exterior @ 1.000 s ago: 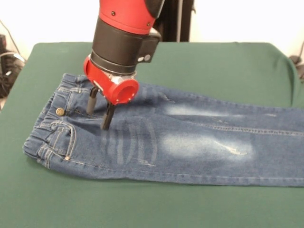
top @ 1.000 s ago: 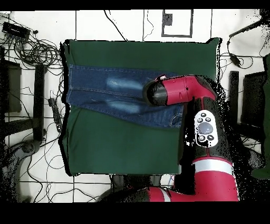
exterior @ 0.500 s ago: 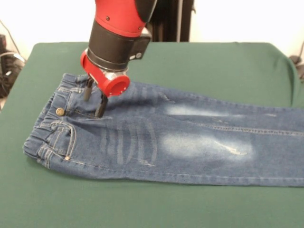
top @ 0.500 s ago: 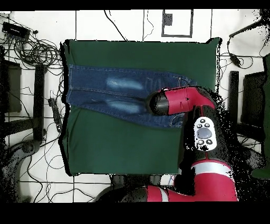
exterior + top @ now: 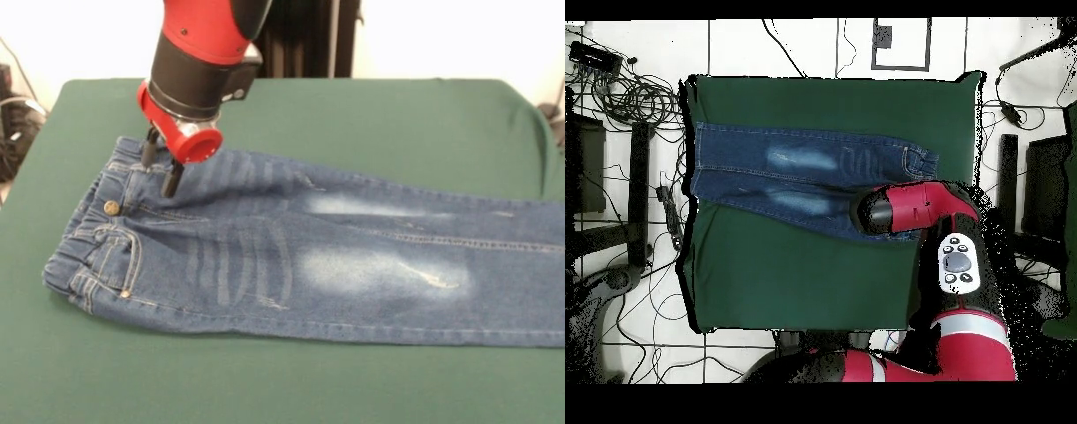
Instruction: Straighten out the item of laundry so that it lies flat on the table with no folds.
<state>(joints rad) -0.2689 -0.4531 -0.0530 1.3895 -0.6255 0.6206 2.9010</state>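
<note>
The item of laundry (image 5: 309,256), a small pair of blue jeans, is spread across the green table (image 5: 397,115). Its waistband is at the left and its legs run off the right edge of the front view. The cloth looks mostly smooth, with faint ripples near the crotch. My gripper (image 5: 161,168) hangs over the far part of the waistband, open, with nothing between its two black fingers. In the overhead view the jeans (image 5: 795,175) lie along the table's (image 5: 795,280) upper part, and the arm's red wrist (image 5: 905,205) covers the gripper.
A metal button (image 5: 111,208) sits on the waistband near the left end. Bare green cloth lies in front of and behind the jeans. Cables (image 5: 625,95) and dark stands (image 5: 1035,190) surround the table on the floor.
In the front view the gripper has risen and drawn back to the upper left, from the crotch area to the far waistband edge. It stays open, and the jeans have not shifted.
</note>
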